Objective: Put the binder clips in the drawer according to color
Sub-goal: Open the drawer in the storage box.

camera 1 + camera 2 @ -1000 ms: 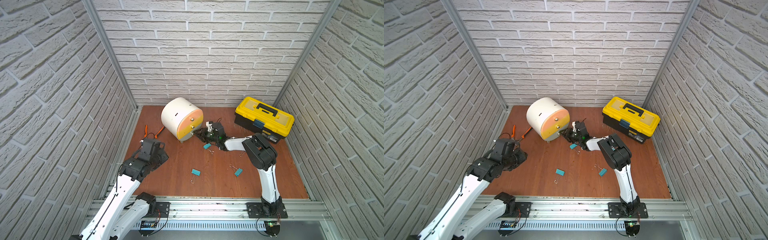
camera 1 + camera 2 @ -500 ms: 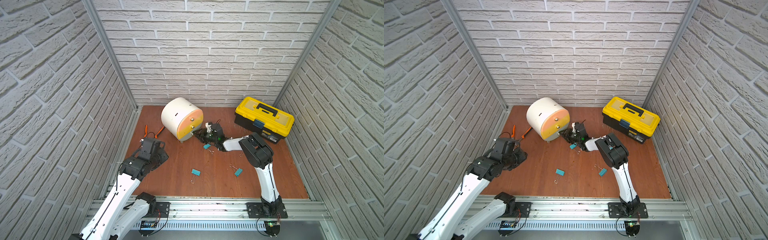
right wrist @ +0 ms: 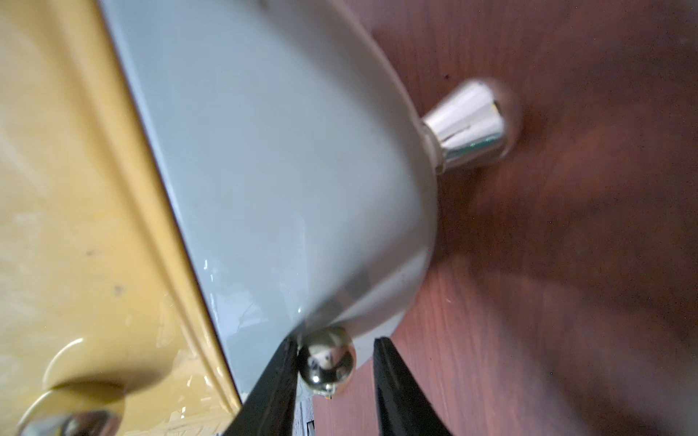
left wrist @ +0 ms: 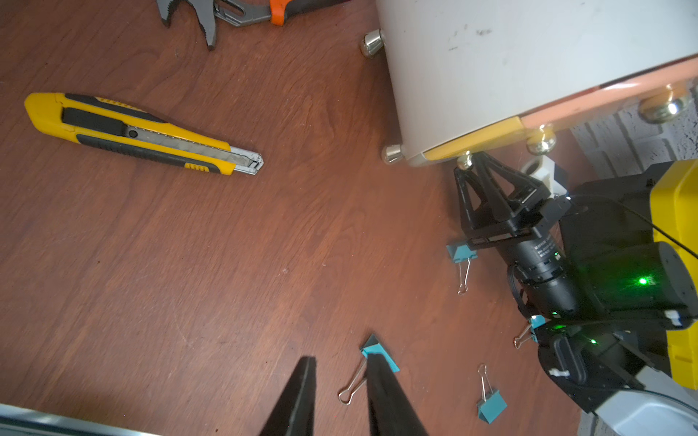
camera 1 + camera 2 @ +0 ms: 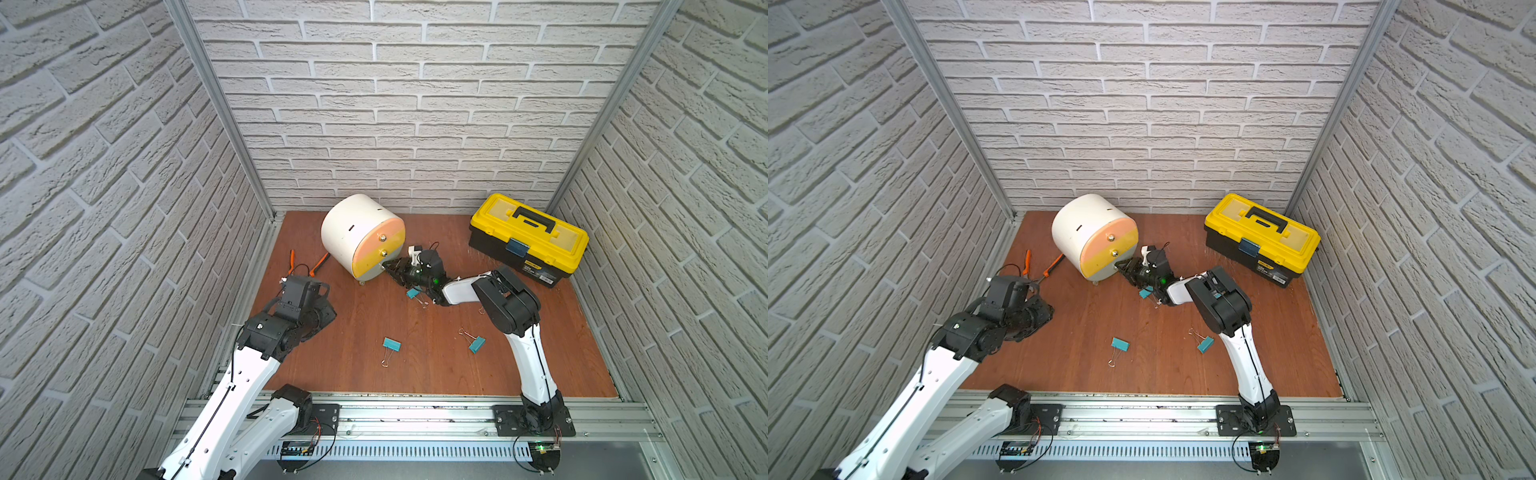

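The drawer (image 5: 357, 232) (image 5: 1088, 232) is a white drum cabinet at the back with peach, yellow and grey-green fronts, all pushed in. My right gripper (image 5: 388, 266) (image 3: 336, 339) is open around the brass knob (image 3: 326, 360) of the grey-green drawer (image 3: 283, 170). One finger touches the knob and a gap separates the other from it. Teal binder clips lie on the wooden floor (image 5: 392, 344) (image 5: 477, 344) (image 5: 412, 293), the last one beside my right wrist. My left gripper (image 5: 330, 312) (image 4: 342, 368) hovers at the left, open and empty, with a clip (image 4: 377, 353) on the floor behind one finger.
A yellow-and-black toolbox (image 5: 528, 241) stands at the back right. Orange-handled pliers (image 5: 307, 266) lie left of the cabinet, and a yellow utility knife (image 4: 139, 134) lies near them. Brick walls close in three sides. Another clip (image 4: 536, 324) shows partly under the right arm.
The right gripper's jaws have narrowed around the grey-green drawer's knob and its elbow has shifted slightly left. The left arm and the clips have not moved.
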